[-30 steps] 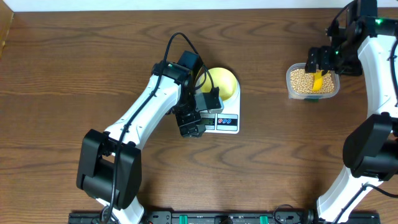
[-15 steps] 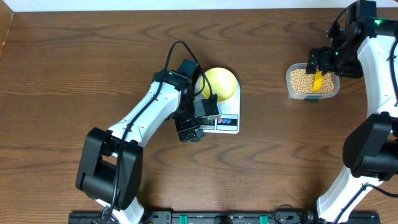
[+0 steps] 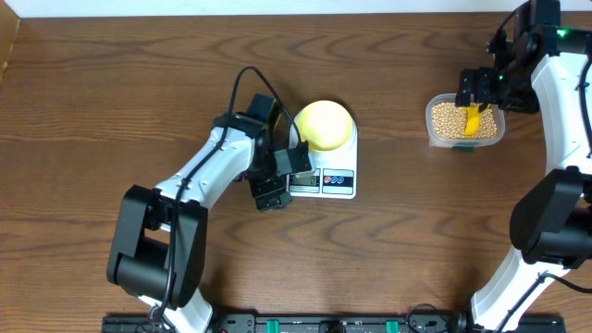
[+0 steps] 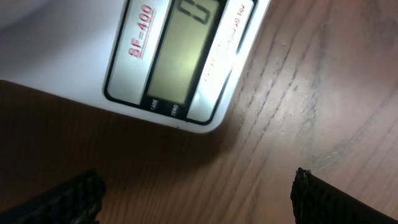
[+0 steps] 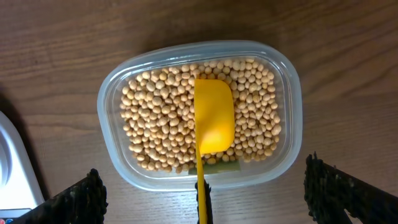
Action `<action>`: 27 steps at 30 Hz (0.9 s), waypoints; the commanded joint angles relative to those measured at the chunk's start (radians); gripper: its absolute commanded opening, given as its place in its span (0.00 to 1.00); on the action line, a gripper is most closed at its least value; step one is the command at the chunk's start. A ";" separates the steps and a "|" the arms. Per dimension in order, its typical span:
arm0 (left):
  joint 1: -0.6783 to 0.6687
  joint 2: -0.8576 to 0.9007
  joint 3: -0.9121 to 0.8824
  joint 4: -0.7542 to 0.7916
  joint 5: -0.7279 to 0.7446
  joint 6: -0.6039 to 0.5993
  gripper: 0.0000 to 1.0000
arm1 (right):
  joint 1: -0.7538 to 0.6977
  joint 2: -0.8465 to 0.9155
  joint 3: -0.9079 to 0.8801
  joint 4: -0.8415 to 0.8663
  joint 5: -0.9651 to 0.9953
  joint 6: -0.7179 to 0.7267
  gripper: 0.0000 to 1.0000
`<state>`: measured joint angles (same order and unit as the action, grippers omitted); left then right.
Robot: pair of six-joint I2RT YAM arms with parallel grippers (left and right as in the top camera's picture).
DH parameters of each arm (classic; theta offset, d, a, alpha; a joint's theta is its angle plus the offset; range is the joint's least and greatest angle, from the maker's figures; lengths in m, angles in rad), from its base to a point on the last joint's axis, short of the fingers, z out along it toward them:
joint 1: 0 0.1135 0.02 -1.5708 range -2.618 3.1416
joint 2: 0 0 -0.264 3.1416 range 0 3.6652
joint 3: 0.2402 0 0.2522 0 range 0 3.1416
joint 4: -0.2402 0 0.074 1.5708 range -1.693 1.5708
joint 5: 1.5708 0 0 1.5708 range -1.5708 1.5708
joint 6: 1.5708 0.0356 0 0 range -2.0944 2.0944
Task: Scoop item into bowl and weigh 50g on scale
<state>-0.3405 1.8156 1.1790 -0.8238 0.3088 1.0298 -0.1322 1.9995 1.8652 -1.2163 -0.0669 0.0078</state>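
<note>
The pale-yellow bowl (image 3: 324, 125) sits on the white scale (image 3: 338, 182), and no beans show in it. My left gripper (image 3: 272, 192) is open and empty, low over the table at the scale's front left corner. The left wrist view shows the scale's grey display (image 4: 180, 56) just ahead of the open fingers (image 4: 199, 205). The tan beans (image 3: 449, 120) fill a clear tub (image 5: 115, 168). A yellow scoop (image 5: 214, 118) lies on the beans (image 5: 155, 124), its handle running between my right gripper's (image 5: 205, 202) wide-open fingers. My right gripper (image 3: 479, 88) hovers over the tub.
The clear tub (image 3: 432, 129) stands at the far right of the wooden table. A corner of the scale (image 5: 12, 168) shows at the left edge of the right wrist view. Both arm bases stand at the table's front edge.
My left gripper has drawn back to the left and toward the front, uncovering the bowl and the scale's left side. The right arm and the scoop have not moved.
</note>
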 commanded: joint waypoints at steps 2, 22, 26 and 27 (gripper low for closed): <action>0.024 -0.021 -0.018 0.020 0.087 0.091 0.98 | 0.002 -0.024 -0.005 0.001 0.007 0.014 0.99; 0.032 -0.021 -0.045 0.149 0.038 0.097 0.98 | 0.002 -0.025 -0.005 -0.055 -0.070 0.044 0.93; 0.032 -0.020 -0.045 0.167 0.039 0.096 0.98 | 0.002 -0.025 -0.003 -0.086 -0.062 0.043 0.85; 0.032 -0.021 -0.045 0.167 0.039 0.096 0.98 | 0.002 -0.025 -0.004 -0.091 -0.055 0.043 0.82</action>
<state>-0.3141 1.8156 1.1412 -0.6537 0.3557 1.1084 -0.1322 1.9995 1.8648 -1.2991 -0.1234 0.0387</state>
